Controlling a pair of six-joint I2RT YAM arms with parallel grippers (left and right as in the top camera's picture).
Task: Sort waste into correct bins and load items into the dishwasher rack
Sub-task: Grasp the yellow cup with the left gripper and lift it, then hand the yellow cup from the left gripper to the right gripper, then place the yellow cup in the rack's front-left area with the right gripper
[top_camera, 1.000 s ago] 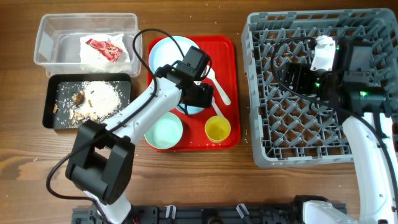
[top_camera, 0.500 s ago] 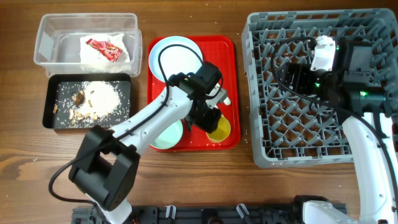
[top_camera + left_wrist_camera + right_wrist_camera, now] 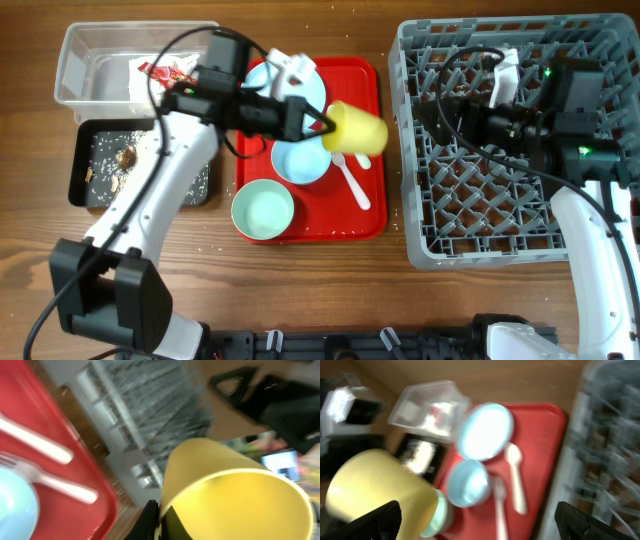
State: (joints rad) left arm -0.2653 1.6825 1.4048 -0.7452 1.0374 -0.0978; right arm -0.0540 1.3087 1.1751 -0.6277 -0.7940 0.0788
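Note:
My left gripper (image 3: 325, 125) is shut on the rim of the small yellow cup (image 3: 358, 127), held tilted above the red tray's right side; one finger (image 3: 150, 519) is outside the cup (image 3: 235, 490). On the tray lie the light blue plate (image 3: 300, 88), light blue bowl (image 3: 300, 162), mint-green bowl (image 3: 263, 210), white spoon (image 3: 516, 475) and fork (image 3: 500, 505). My right gripper (image 3: 440, 122) hangs open and empty over the grey dishwasher rack (image 3: 510, 230), facing the tray. The clear tub (image 3: 90, 70) holds the napkin with the red wrapper (image 3: 165, 75).
The black tray (image 3: 100, 160) with grains and brown scraps sits in front of the clear tub, partly under my left arm. The red tray (image 3: 360, 225) lies between the bins and the rack. A strip of bare wood separates the tray from the rack.
My left gripper closed on the yellow cup at the tray's front right, lifted it and swung it up toward the rack. The right arm turned slightly.

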